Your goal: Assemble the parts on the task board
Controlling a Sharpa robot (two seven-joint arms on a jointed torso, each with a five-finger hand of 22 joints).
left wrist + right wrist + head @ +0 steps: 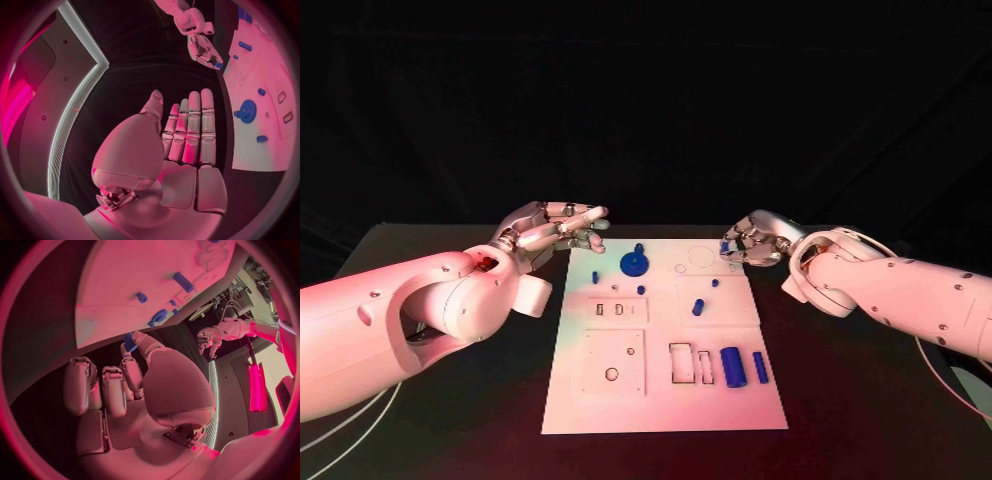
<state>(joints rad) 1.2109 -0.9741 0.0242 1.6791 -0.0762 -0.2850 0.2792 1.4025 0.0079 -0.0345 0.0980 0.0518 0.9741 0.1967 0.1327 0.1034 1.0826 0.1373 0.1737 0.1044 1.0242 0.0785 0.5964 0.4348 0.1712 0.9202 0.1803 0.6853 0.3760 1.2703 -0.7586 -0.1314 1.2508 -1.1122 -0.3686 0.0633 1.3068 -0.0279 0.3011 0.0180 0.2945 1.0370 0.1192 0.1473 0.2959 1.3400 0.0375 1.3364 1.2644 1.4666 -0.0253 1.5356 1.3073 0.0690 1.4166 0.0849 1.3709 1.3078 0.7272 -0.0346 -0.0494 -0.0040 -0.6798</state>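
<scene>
1. Your right hand (750, 243) pinches a small blue part (130, 342) between thumb and finger at the far right corner of the white board (661, 400).
2. From that hand, the faint round outline (700, 258) on the board lies at about 8 o'clock, just beside it.
3. Your left hand (560, 228) hovers off the board's far left corner, fingers apart, holding nothing.
4. The blue gear (633, 264) stands at 3 o'clock from the left hand.
5. You will find no readable writing.
</scene>
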